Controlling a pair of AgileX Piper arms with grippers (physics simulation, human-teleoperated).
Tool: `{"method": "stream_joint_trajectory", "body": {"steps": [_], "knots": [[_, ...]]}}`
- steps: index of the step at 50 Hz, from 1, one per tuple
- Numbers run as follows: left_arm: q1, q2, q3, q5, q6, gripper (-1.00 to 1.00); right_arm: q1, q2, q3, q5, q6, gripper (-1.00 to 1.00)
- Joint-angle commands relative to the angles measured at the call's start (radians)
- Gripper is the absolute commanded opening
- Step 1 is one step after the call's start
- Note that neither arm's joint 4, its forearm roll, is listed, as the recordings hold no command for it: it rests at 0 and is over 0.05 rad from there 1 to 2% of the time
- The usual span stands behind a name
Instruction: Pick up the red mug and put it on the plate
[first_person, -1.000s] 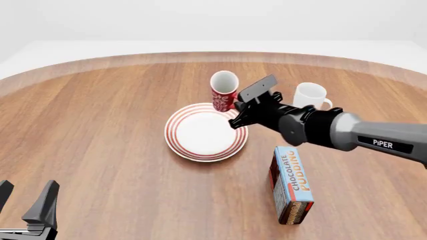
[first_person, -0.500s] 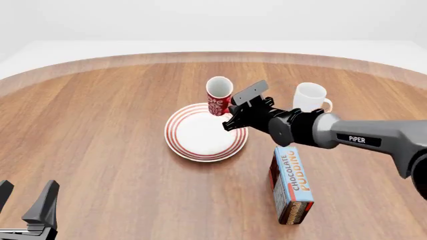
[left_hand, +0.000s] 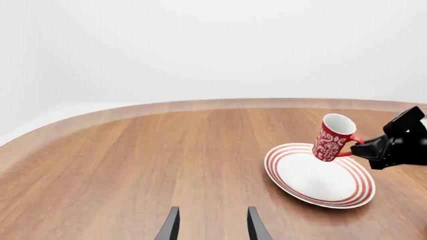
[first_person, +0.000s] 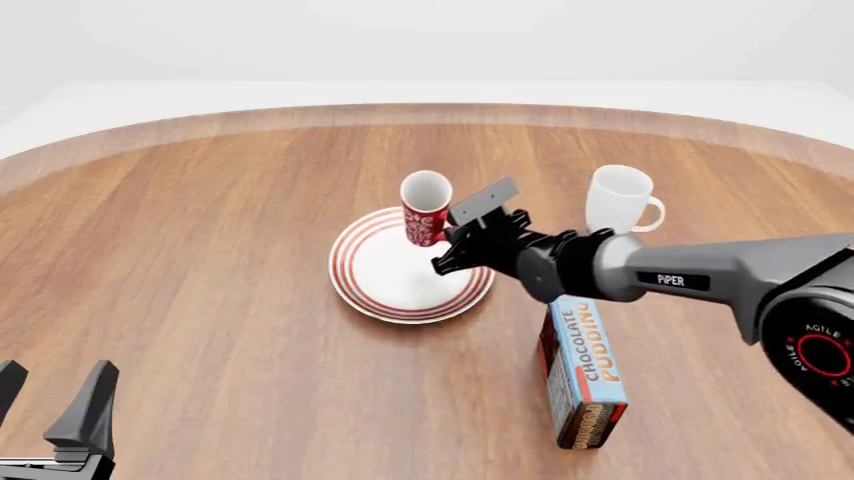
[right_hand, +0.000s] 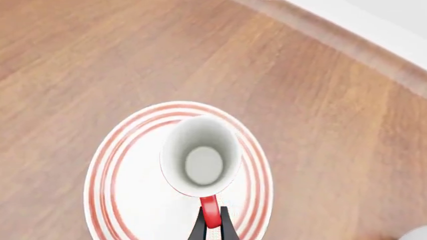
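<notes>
Right tool (first_person: 447, 256) clamped on red mug (first_person: 424, 209) handle over plate (first_person: 387, 297); white mug (first_person: 619, 200), pudding box (first_person: 583, 371) nearby, apart.

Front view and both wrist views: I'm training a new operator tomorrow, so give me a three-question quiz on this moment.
1. True or false: the right gripper holds the red mug by its handle.
2. Which thing stands nearest the chocolate pudding box? A. the white mug B. the left gripper
3. Fill in: the red mug is over the ____, and it is tilted, not upright.

Key
1. True: the right wrist view shows the fingers closed on the red handle.
2. A. The left gripper waits open at the near left edge of the table.
3. plate. The left wrist view shows the lean; whether the base touches the plate cannot be told.
</notes>
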Motion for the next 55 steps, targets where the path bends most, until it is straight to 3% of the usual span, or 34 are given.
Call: {"method": "stream_joint_trajectory", "body": {"steps": [1, 55], "knots": [[0.0, 0.0, 0.0, 0.0, 0.0, 1.0, 0.006, 0.036, -0.024, -0.012, 0.008, -1.0], [0.0, 0.0, 0.0, 0.0, 0.0, 1.0, 0.011, 0.131, -0.065, -0.025, 0.026, -1.0]]}}
